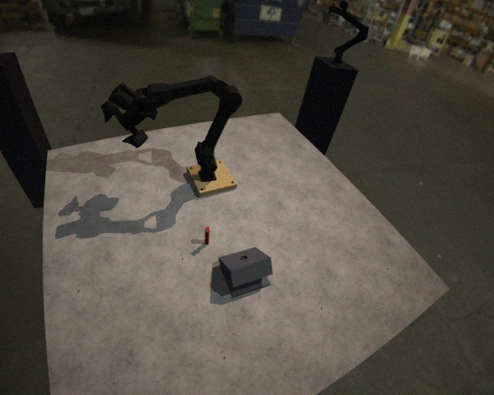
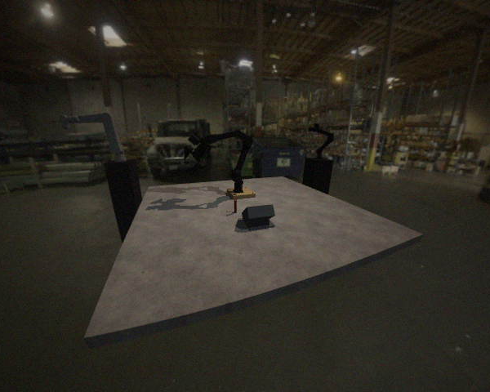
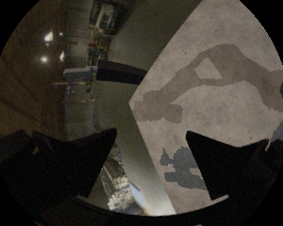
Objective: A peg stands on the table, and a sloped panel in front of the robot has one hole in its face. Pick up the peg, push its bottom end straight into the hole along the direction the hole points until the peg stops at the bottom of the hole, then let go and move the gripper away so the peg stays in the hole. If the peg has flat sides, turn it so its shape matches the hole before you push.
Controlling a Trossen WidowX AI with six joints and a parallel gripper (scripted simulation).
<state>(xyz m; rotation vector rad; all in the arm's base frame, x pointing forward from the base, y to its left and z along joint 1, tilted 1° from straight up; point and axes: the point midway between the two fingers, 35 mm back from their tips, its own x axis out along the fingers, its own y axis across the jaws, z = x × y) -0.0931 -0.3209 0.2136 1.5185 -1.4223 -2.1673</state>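
Red peg (image 1: 207, 234), dark grey panel (image 1: 246, 265), mottled grey table (image 1: 323, 220), tan baseplate (image 1: 221, 180), black arm (image 1: 221, 114)

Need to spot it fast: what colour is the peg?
Red; the peg shows best in the top view.

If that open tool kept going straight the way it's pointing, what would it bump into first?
Probably the table near its edge: the wrist view shows the edge between the open tool's fingers. Peg and panel lie elsewhere. Depth is unclear.
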